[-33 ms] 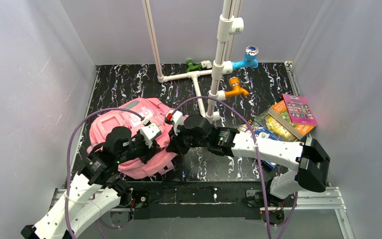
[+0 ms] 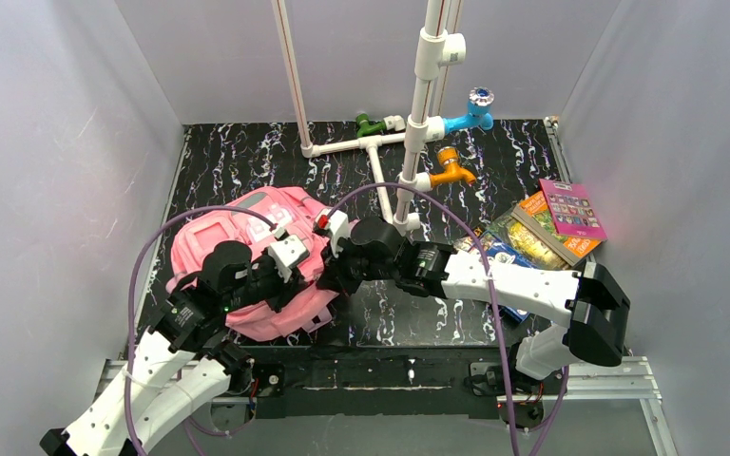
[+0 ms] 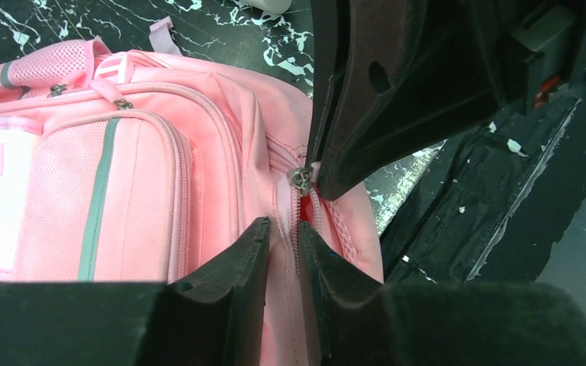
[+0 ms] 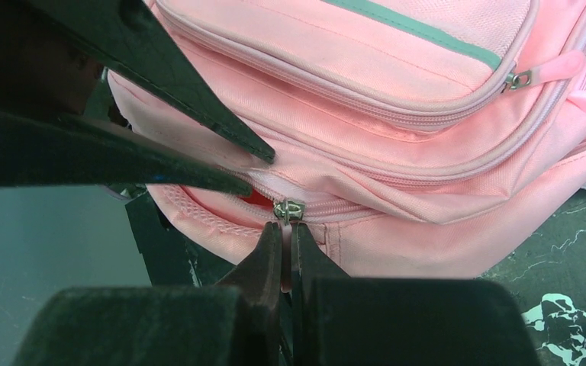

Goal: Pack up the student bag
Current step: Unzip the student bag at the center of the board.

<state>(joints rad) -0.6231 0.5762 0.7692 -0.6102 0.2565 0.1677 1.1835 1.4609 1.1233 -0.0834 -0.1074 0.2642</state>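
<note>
The student bag [image 2: 247, 223], a pink backpack with grey stripes, lies flat at the left of the table. Both grippers meet at its right edge. My left gripper [image 3: 282, 232] is partly open around a fold of pink fabric beside the main zip, just below the metal slider [image 3: 301, 179]. My right gripper [image 4: 286, 232] is shut on the pink pull tab hanging from that slider [image 4: 288, 210]. A small red gap shows where the zip has parted. In the top view the left gripper [image 2: 306, 274] and right gripper [image 2: 335, 274] almost touch.
A stack of colourful books [image 2: 551, 223] lies at the right of the table. A white pipe frame [image 2: 418, 142] with green, blue and orange taps stands at the back centre. White walls close in on the left, right and rear.
</note>
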